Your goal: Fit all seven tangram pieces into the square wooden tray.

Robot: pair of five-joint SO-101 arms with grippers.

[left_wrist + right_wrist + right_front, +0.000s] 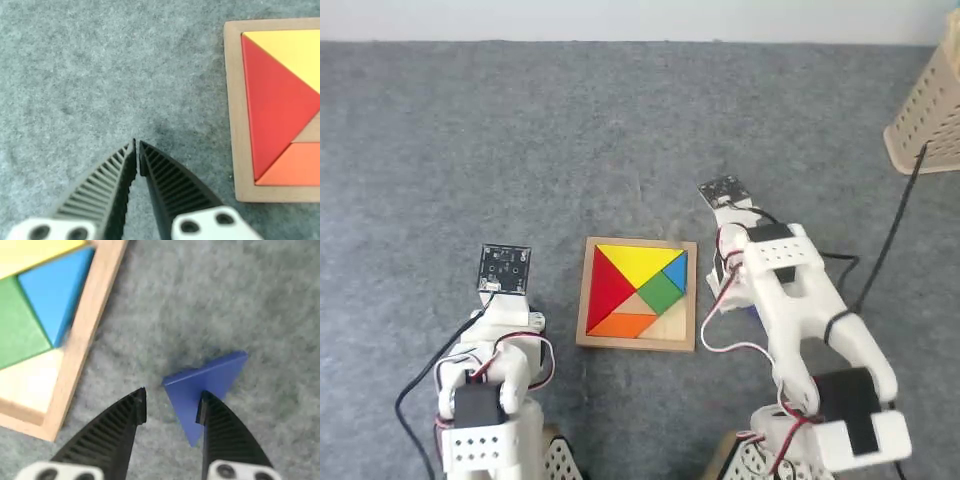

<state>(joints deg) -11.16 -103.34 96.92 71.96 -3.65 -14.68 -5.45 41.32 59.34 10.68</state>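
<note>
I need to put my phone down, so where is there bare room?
The widest bare mat lies beyond the tray's far edge. A smaller patch sits between the tray and the left gripper. It is crowded on the tray's other side, where the right gripper hangs over the loose blue triangle.

Pose: left arm (490, 370) folded back at the desk's (620, 120) front edge, left of centre. Its left end effector (136, 150) points down, jaws closed tip to tip. The right arm (800, 320) is stretched forward from the front right corner, its right end effector (172, 400) low, jaws parted.
</note>
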